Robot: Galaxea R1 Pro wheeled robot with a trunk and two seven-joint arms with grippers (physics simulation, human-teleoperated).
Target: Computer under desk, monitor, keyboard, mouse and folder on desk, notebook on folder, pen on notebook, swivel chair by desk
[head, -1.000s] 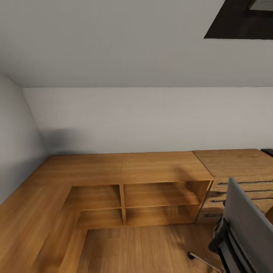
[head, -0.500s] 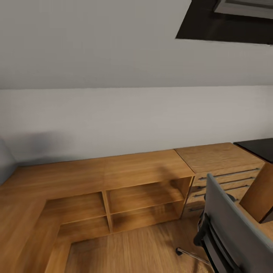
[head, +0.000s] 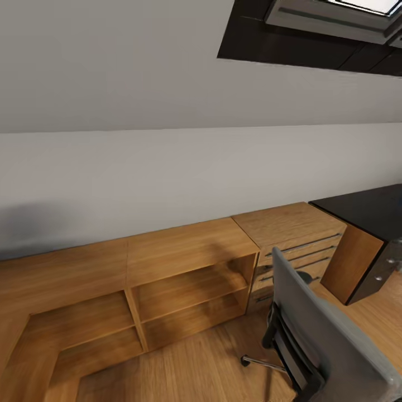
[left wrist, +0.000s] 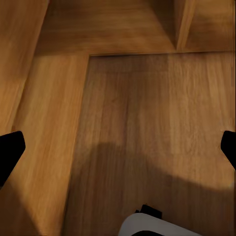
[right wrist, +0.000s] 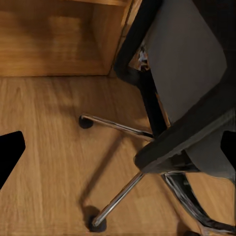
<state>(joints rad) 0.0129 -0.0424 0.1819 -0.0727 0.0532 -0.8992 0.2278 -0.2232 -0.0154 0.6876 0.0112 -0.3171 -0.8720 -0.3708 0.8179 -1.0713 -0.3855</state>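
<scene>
The swivel chair [head: 326, 335] stands at the lower right of the head view, its tall grey back toward me. A corner of the desk [head: 368, 206], with its glossy black top, shows at the right edge. In the right wrist view my right gripper [right wrist: 118, 152] hangs open over the floor beside the swivel chair [right wrist: 187, 64] and its chrome base [right wrist: 118, 129]. My left gripper [left wrist: 118, 152] is open above bare wood floor. The computer, monitor, keyboard, mouse, folder, notebook and pen are out of view.
A low wooden shelf unit [head: 184, 279] runs along the grey wall, with a wooden drawer chest [head: 290, 234] to its right. A black drawer unit with round knobs [head: 385, 273] sits under the desk's end. A dark-framed skylight [head: 312, 33] is overhead.
The head camera has swung to the right: the shelf unit slid left in the picture, while the chair, the skylight and the black desk came further into view.
</scene>
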